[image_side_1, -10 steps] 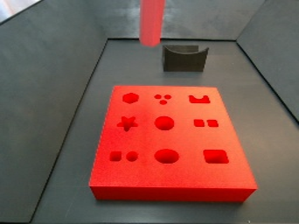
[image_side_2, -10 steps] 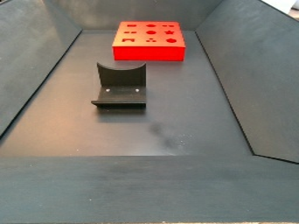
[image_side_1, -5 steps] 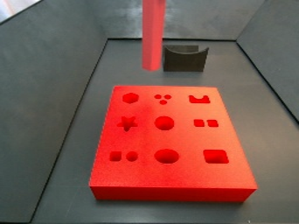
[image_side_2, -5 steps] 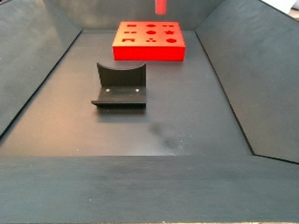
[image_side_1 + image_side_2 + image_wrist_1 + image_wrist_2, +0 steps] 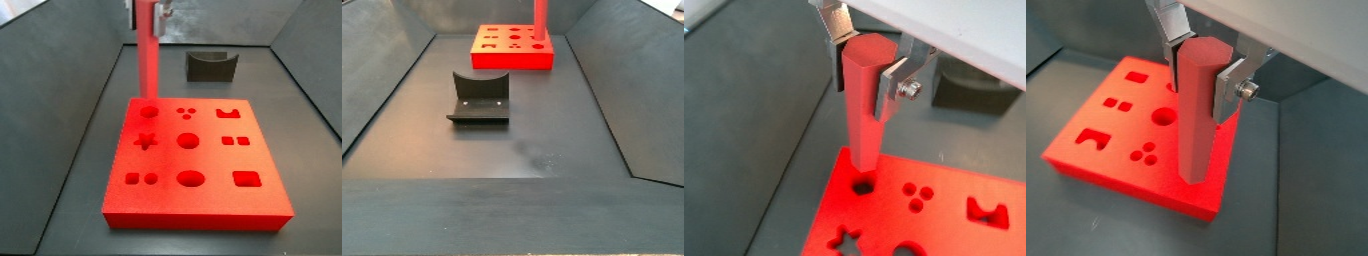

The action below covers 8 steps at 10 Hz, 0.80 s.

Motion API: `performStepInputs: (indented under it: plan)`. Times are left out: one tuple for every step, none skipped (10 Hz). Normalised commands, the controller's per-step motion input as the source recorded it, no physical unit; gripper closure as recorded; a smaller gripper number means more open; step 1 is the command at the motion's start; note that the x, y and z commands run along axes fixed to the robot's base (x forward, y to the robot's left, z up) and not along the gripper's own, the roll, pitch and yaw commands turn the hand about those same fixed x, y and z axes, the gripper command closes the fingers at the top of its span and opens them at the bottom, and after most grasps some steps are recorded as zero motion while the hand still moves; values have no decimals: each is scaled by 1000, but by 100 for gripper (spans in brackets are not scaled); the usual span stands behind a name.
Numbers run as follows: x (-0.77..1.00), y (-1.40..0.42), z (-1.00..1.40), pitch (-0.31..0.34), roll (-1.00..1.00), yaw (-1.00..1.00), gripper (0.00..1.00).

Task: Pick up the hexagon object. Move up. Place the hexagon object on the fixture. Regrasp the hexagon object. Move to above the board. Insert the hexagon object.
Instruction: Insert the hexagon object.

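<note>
The gripper (image 5: 870,68) stood above one corner of the large flat red rectangular board (image 5: 201,180), its flat silver fingers (image 5: 895,85) closed narrow on the upper end of the slim red hexagon object (image 5: 862,110), a long six-sided peg that hung upright between them. In both wrist views the peg's flat hexagonal top showed between the plates, with one finger (image 5: 1231,90) pressed against its side and a screw head visible on that plate. In a wrist view the peg's lower end hung just above the board near the hexagon hole (image 5: 862,186), and the tip had not yet entered the hole. In a side view the hexagon object (image 5: 147,62) hung upright above the board's far edge, with the gripper (image 5: 147,12) only partly in the picture at the upper edge. In a side view the peg (image 5: 541,20) stood as a thin red post over the board (image 5: 512,48), which lay at the far end of the dark grey bench (image 5: 529,150). The board's top carried cut shapes, among them a star (image 5: 146,141), round holes and square ones. The fixture (image 5: 478,98), a small dark grey-black bracket with a curved notch in its top, stood on the bench well apart from the board and carried nothing; in a side view the fixture (image 5: 210,65) sat beyond the board's far edge.
</note>
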Motion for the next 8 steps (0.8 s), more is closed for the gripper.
performStepInputs:
  plan:
    - [-74,-9,-254,-261,-344,-611,100]
    - [0,-89,-214,-211,-234,-537,100]
    - [3,-111,-211,-156,-130,-486,100]
    - [86,-217,-160,-17,0,-309,100]
    - [9,-214,-103,0,0,-197,100]
    - [-11,-126,-17,0,46,-11,100]
    - [-51,0,-46,0,23,0,100]
    - [-34,0,-183,0,66,40,100]
